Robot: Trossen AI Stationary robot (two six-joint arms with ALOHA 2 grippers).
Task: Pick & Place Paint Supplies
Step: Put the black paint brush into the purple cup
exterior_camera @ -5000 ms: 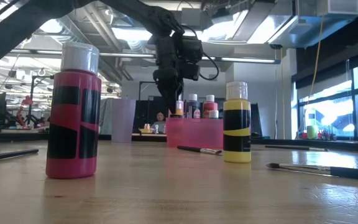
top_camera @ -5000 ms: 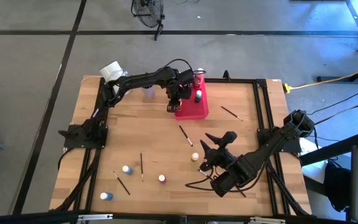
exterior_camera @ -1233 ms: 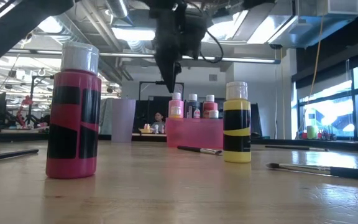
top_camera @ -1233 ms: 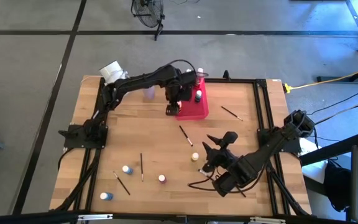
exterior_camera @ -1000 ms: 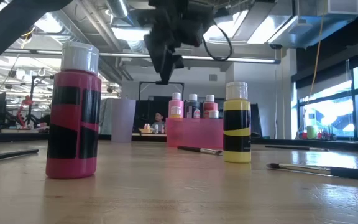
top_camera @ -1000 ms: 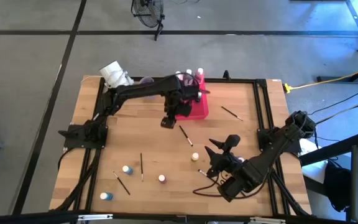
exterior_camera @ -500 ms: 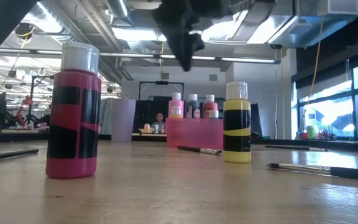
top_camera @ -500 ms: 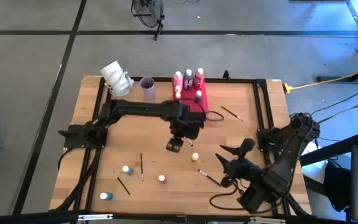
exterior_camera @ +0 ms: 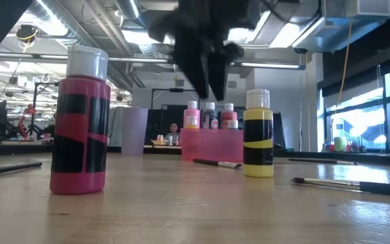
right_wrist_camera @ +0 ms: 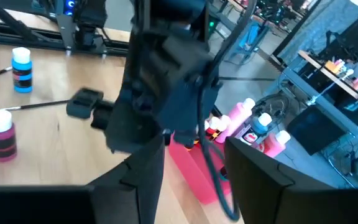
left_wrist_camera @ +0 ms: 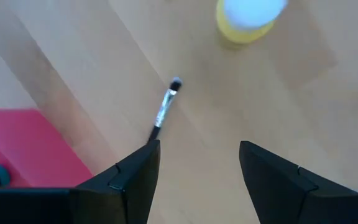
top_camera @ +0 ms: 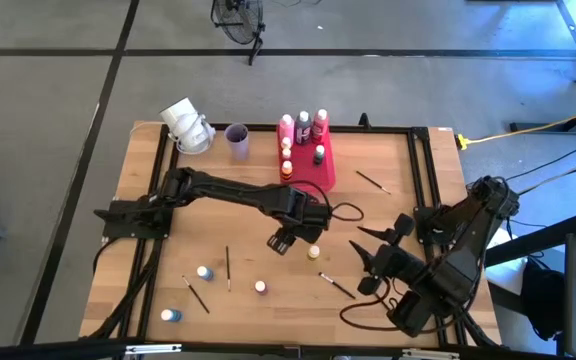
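Paint bottles (top_camera: 302, 128) stand in the pink tray (top_camera: 325, 176); others, and brushes, lie scattered on the table (top_camera: 248, 215). We see the left gripper (top_camera: 281, 241), fingers apart and empty, above a yellow bottle (top_camera: 314, 252) and brush (left_wrist_camera: 165, 108). Right gripper (top_camera: 373, 253): apart, empty, near the table's right side.

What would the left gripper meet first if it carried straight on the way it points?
Probably the bare table: the open left gripper points down at the wood between the paintbrush and the yellow bottle, though depth is unclear.
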